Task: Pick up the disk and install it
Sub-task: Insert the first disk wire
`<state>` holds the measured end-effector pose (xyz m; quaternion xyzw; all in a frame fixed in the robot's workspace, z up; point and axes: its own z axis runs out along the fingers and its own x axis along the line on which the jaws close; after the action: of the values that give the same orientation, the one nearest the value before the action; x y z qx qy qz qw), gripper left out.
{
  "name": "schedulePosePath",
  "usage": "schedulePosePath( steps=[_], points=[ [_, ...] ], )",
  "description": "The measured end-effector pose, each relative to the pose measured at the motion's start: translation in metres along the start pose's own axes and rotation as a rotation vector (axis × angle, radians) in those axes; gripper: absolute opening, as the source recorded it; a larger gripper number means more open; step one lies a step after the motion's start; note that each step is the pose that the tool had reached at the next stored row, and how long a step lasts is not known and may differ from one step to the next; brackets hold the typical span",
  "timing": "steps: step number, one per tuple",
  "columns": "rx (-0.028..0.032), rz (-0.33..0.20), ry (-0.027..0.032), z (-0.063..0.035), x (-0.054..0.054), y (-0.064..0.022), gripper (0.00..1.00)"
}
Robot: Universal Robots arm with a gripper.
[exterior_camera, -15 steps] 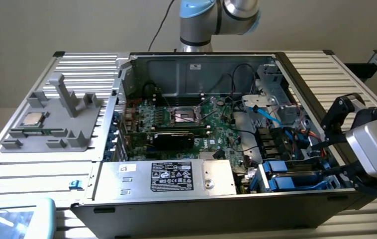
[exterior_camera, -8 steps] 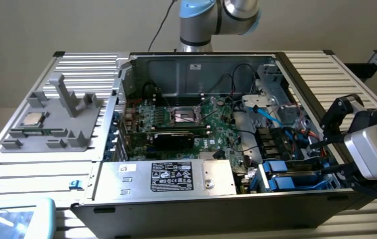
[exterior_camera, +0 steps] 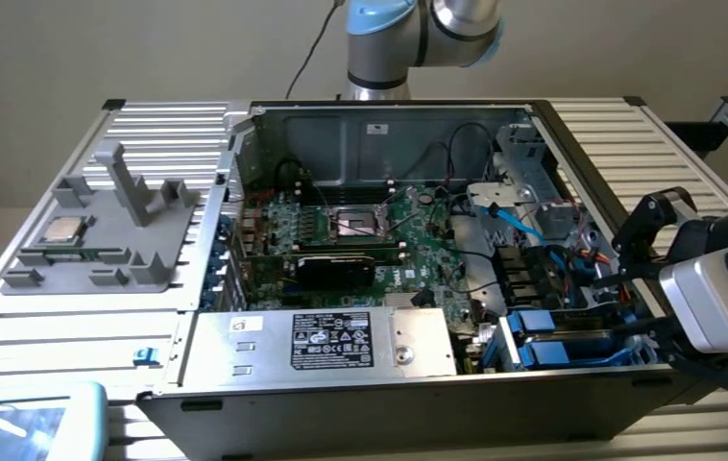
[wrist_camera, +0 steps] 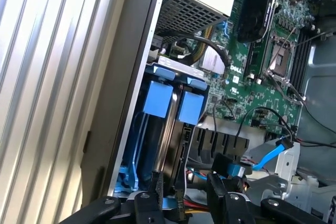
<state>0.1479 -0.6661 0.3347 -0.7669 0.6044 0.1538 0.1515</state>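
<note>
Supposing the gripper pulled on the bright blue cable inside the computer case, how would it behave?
The blue cable is thin and bends along its run, so it is probably floppy and light. Its connector seems plugged in, so a pull would likely strain that end rather than free the cable.
</note>
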Motion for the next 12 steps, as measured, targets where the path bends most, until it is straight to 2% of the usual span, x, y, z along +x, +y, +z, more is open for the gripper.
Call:
schedulePosePath(
  steps=[2,3,12],
  points=[
    [-0.0014,0.0,-0.0076,0.0005,0.0003,-0.0001,0.46],
    [-0.0018,0.0,-0.0093,0.0005,0.0003,0.0,0.46],
    [-0.0132,-0.008,-0.0119,0.0035,0.0024,-0.0019,0.46]
  ],
)
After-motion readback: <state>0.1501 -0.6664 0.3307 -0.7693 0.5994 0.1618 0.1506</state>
